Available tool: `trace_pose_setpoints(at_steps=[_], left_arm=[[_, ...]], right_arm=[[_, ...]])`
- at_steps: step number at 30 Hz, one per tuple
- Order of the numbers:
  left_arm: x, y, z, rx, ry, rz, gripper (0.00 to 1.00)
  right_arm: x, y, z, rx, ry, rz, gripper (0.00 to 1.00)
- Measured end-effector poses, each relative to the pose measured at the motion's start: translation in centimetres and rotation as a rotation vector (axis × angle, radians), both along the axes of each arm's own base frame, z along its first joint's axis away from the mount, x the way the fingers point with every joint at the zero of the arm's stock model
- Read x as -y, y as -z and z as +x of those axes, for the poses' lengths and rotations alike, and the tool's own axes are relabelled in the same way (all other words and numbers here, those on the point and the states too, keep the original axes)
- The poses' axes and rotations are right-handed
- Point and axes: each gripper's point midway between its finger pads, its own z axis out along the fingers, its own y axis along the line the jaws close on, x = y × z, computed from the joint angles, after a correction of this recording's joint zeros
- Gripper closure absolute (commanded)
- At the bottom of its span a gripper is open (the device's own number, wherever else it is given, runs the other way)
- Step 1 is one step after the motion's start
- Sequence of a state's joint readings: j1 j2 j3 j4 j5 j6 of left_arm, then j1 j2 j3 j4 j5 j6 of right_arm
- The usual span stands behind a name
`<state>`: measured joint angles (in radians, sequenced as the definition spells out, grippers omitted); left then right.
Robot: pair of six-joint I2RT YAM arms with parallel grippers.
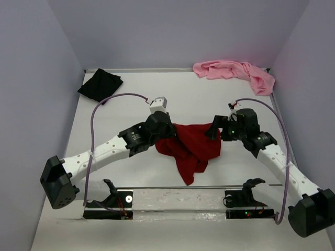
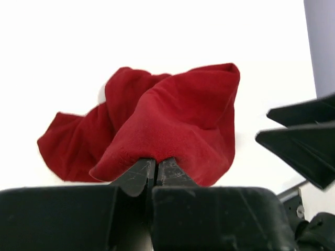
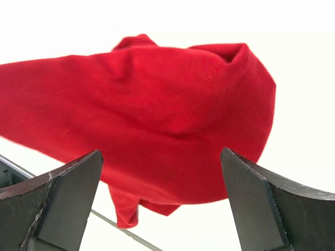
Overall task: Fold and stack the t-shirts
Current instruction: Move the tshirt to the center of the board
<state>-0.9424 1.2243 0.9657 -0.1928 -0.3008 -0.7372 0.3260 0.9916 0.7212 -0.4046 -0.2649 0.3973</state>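
The dark red t-shirt [image 1: 189, 147] lies bunched in the middle of the table, one end trailing toward the near edge. My left gripper [image 1: 168, 129] is shut on its left edge; in the left wrist view the red t-shirt [image 2: 172, 120] rises as a peak from the pinched jaws of the left gripper [image 2: 156, 163]. My right gripper [image 1: 214, 129] stands open at the cloth's right side, and the red t-shirt [image 3: 157, 115] fills the right wrist view just beyond the spread right gripper [image 3: 162, 172]. The black t-shirt [image 1: 100, 84] lies folded at the back left, the light pink t-shirt [image 1: 235, 73] at the back right.
Purple-grey walls [image 1: 36, 78] close in the table on the left, back and right. A clear strip [image 1: 178, 196] with both arm bases runs along the near edge. Lilac cables [image 1: 94, 130] loop off each arm.
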Motion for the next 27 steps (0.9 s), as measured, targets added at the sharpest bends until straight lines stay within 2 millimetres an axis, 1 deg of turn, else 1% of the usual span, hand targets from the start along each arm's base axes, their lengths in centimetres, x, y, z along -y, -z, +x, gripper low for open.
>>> trace_pose_setpoints(at_steps=[2,4,6,7,8,11,13,16,18,22,25,27], left_arm=[[0.4,-0.6,0.8,0.017,-0.002,0.024,1.00],[0.8,-1.8,1.8,0.044,-0.009,0.038,1.00],[1.0,-3.4,2.9,0.080,-0.019,0.049,1.00],[1.0,-4.8,3.8,0.107,-0.031,0.046,1.00],[0.9,-5.5,4.2,0.123,-0.037,0.044,1.00],[-0.1,-9.0,6.8,0.192,-0.088,0.031,1.00],[-0.6,-10.4,7.9,0.219,-0.107,0.033,1.00],[-1.4,-12.3,9.5,0.255,-0.135,0.050,1.00],[-1.8,-13.2,10.3,0.271,-0.144,0.063,1.00],[-2.2,-14.6,11.2,0.301,-0.153,0.084,1.00],[-2.7,-15.3,11.7,0.312,-0.161,0.096,1.00],[-3.0,-16.0,11.9,0.323,-0.166,0.097,1.00]], right_arm=[[0.1,-1.2,-0.2,0.038,0.010,0.015,0.00],[0.3,-1.7,-0.3,0.051,0.021,0.024,0.00],[0.2,-1.8,-0.5,0.045,0.025,0.030,0.00],[0.2,-1.7,-0.5,0.040,0.025,0.032,0.00],[-0.1,-1.6,-0.6,0.026,0.017,0.045,0.00],[-0.8,-1.2,-0.9,-0.010,-0.004,0.074,0.00],[-1.4,-0.3,-1.3,-0.031,-0.025,0.113,0.00],[-1.8,1.9,-2.4,-0.082,-0.043,0.139,0.00],[-1.9,2.8,-3.0,-0.105,-0.053,0.149,0.00],[-2.8,4.1,-3.7,-0.133,-0.083,0.209,0.00],[-3.7,5.0,-4.2,-0.159,-0.105,0.258,0.02],[-4.6,5.6,-4.9,-0.191,-0.126,0.283,0.02]])
